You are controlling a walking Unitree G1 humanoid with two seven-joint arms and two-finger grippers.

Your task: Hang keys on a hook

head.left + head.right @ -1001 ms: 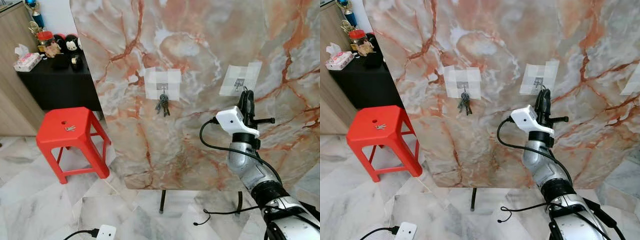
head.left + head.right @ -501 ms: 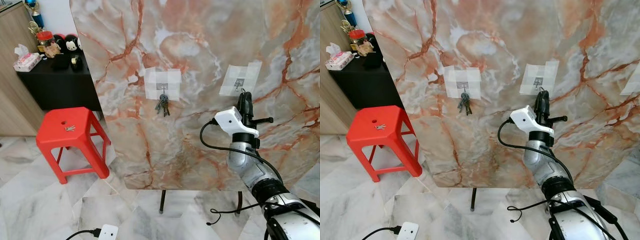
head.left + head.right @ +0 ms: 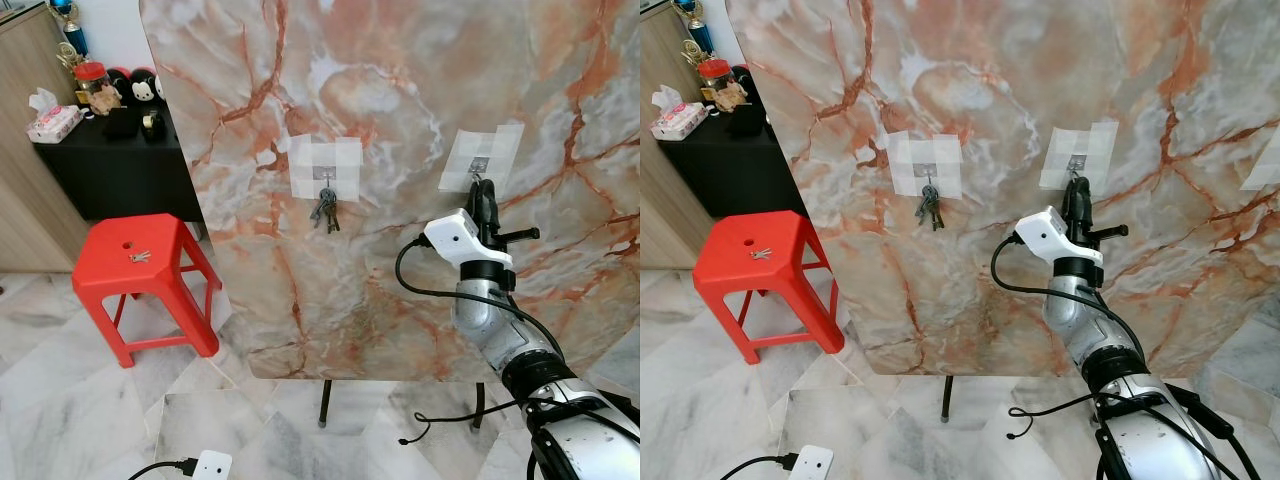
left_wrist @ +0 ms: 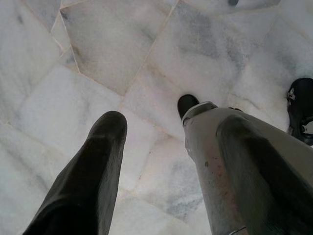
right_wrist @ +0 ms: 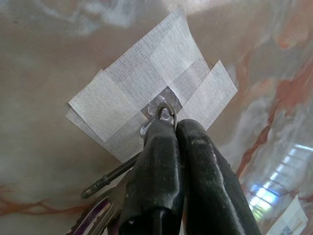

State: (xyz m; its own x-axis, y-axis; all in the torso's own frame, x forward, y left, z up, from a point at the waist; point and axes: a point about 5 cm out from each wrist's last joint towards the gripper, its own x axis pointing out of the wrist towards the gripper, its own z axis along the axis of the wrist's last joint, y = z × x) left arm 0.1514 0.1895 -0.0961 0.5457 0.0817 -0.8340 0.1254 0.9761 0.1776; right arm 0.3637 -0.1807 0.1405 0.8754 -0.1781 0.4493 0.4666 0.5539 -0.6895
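Observation:
My right gripper (image 3: 482, 192) is raised against the marble board (image 3: 400, 80), just below the right hook (image 3: 480, 166), which is held on by a white tape patch. In the right wrist view the gripper (image 5: 175, 128) is shut on the key ring (image 5: 166, 111), and the ring touches the small clear hook (image 5: 155, 116); the bunch's keys (image 5: 100, 185) hang beside the fingers. A second bunch of keys (image 3: 325, 209) hangs on the left taped hook (image 3: 325, 175). My left gripper (image 4: 156, 120) hangs idle, open, over the marble floor.
A red plastic stool (image 3: 140, 265) with a small key (image 3: 140, 257) on it stands left of the board. Behind it is a black cabinet (image 3: 110, 160) holding a tissue box and jars. My white left wrist camera is above the floor.
My right gripper has risen a little and shifted left, bringing the key ring up to the right hook. Nothing else has moved.

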